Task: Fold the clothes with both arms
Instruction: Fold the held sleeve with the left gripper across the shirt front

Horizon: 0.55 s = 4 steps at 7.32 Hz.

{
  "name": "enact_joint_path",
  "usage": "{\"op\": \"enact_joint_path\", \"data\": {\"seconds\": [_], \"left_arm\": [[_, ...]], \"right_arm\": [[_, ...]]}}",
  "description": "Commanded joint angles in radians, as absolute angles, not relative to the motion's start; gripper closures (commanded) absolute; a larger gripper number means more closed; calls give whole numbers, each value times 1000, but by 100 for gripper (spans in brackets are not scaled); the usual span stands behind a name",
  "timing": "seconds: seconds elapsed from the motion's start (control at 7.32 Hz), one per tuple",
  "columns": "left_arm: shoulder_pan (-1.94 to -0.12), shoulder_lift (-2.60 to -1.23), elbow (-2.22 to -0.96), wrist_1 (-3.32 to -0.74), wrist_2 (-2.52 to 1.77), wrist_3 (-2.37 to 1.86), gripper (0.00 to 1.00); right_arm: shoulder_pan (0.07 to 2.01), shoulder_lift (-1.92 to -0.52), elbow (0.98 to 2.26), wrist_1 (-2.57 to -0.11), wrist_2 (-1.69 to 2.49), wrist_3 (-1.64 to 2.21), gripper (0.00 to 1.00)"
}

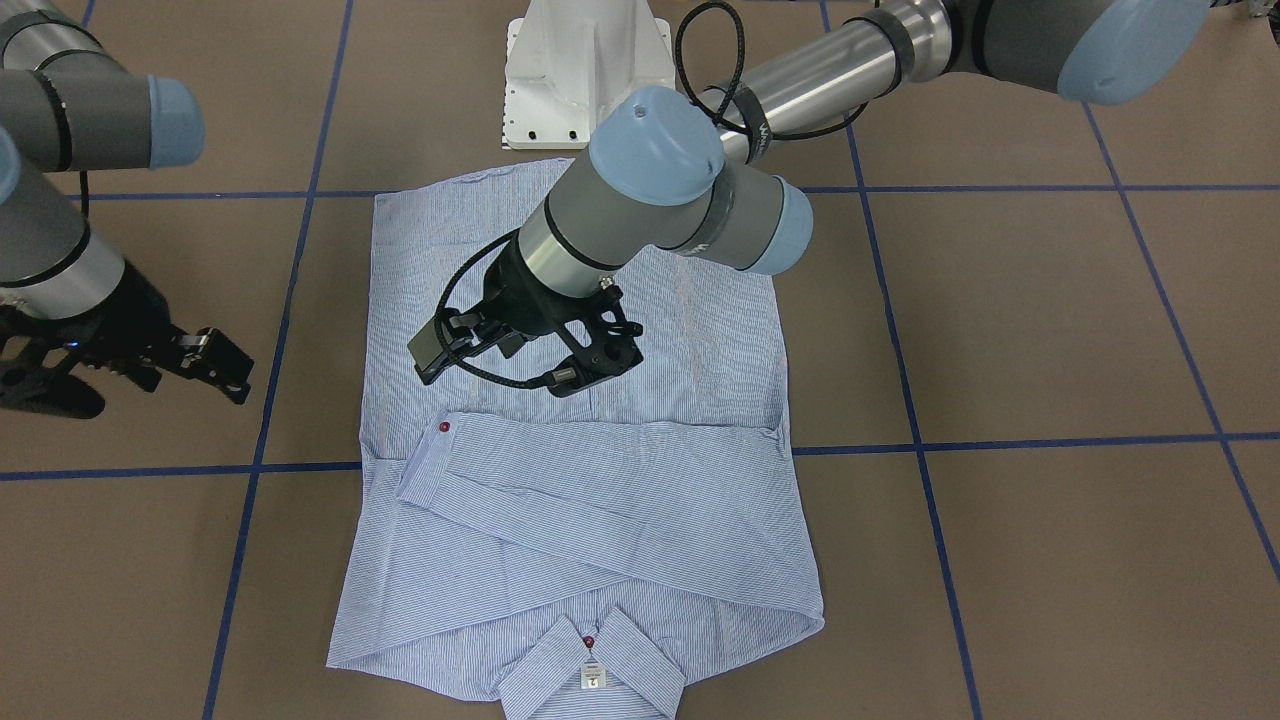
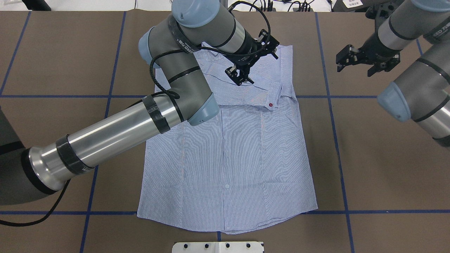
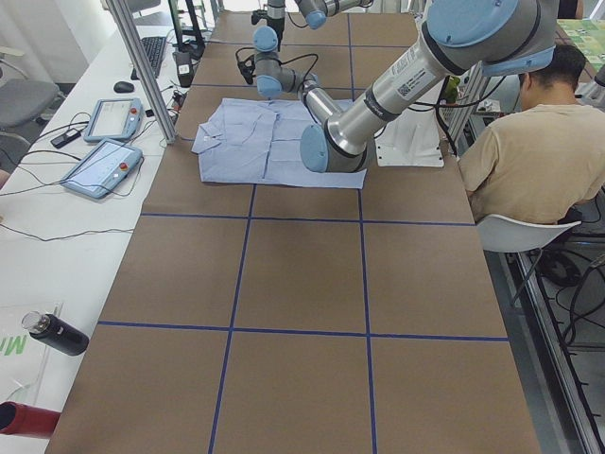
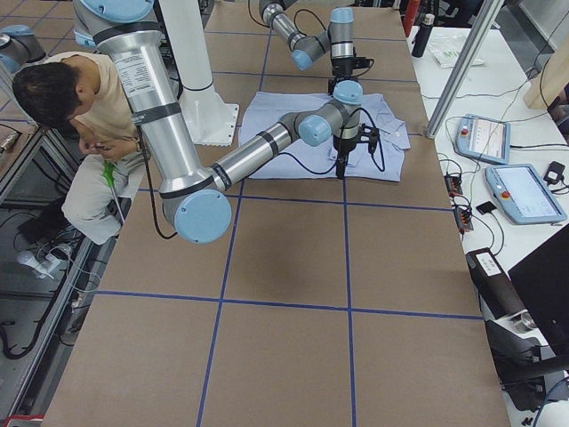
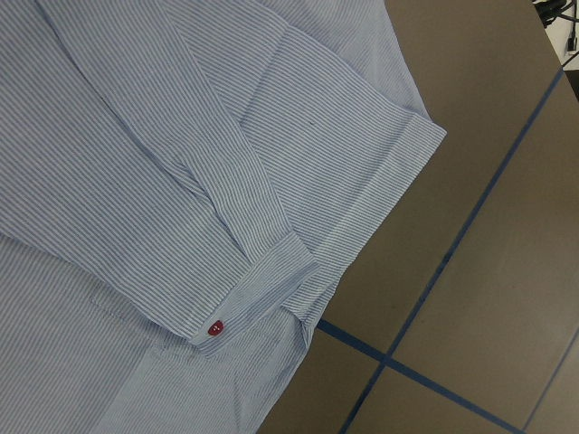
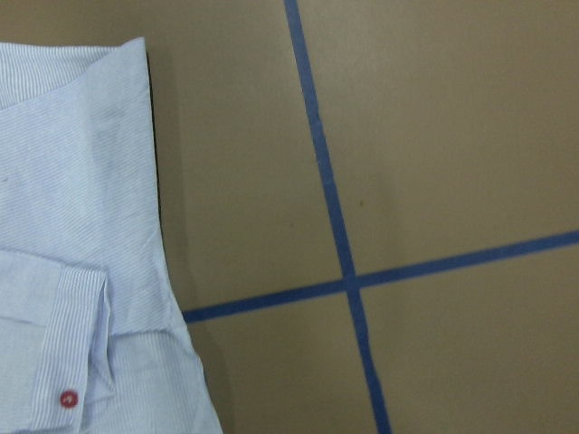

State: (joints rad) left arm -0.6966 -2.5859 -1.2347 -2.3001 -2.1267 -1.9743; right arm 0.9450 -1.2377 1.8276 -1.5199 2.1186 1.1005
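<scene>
The light blue-and-white striped shirt lies flat on the brown table, also seen in the overhead view. Both sleeves are folded across the chest. One cuff with a red button lies on top, also in the left wrist view. The collar and white neck tag point away from the robot. My left gripper hovers over the folded sleeves, open and empty; it also shows in the front view. My right gripper hangs open and empty over bare table beside the shirt's shoulder; it also shows overhead.
The white pedestal base stands at the shirt's hem side. Blue tape lines cross the table. A seated person is beside the base. Teach pendants and bottles lie on the white side bench.
</scene>
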Motion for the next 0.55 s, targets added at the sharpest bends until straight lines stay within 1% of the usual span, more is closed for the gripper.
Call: {"op": "enact_joint_path", "data": {"seconds": [0.0, 0.14, 0.27, 0.41], "left_arm": [[-709, -2356, -1554, -2290, -2129, -1895, 3], [-725, -2273, -1637, -2289, -2131, -1832, 3], [-735, -2214, -1691, -2280, -2129, -1756, 4], [-782, -2145, -1751, -2273, -2157, -1699, 6]], "right_arm": [[756, -1319, 1998, -1461, 1943, 1448, 0], [664, -1366, 2050, -1432, 1860, 1615, 0], [588, -1456, 2122, -1373, 1777, 1685, 0], [484, -1565, 2161, -1294, 1688, 1816, 0]]}}
